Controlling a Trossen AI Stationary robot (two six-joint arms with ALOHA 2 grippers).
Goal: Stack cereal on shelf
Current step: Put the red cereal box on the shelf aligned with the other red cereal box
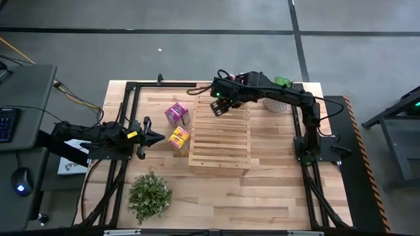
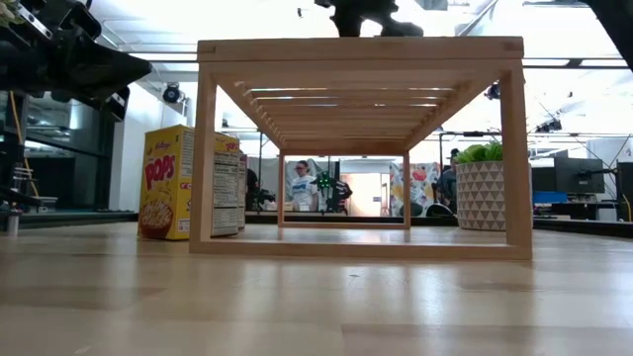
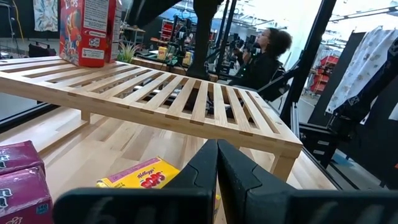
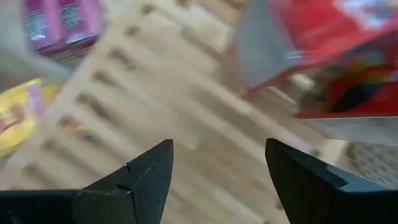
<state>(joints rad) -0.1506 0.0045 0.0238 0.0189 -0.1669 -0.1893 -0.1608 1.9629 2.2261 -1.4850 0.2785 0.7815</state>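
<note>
Low view: shelf [image 2: 361, 49] on plank table [image 2: 316, 297].

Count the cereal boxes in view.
3: red cardboard box standing on the pale slatted wooden shelf; pink box and yellow box on the table beside its left edge. The pink one may be two together.

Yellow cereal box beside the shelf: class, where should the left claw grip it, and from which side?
Probably its top end, from above: the yellow box stands upright, the shelf crowds one side and the pink box another. The left claw, now shut, must open first.
</note>
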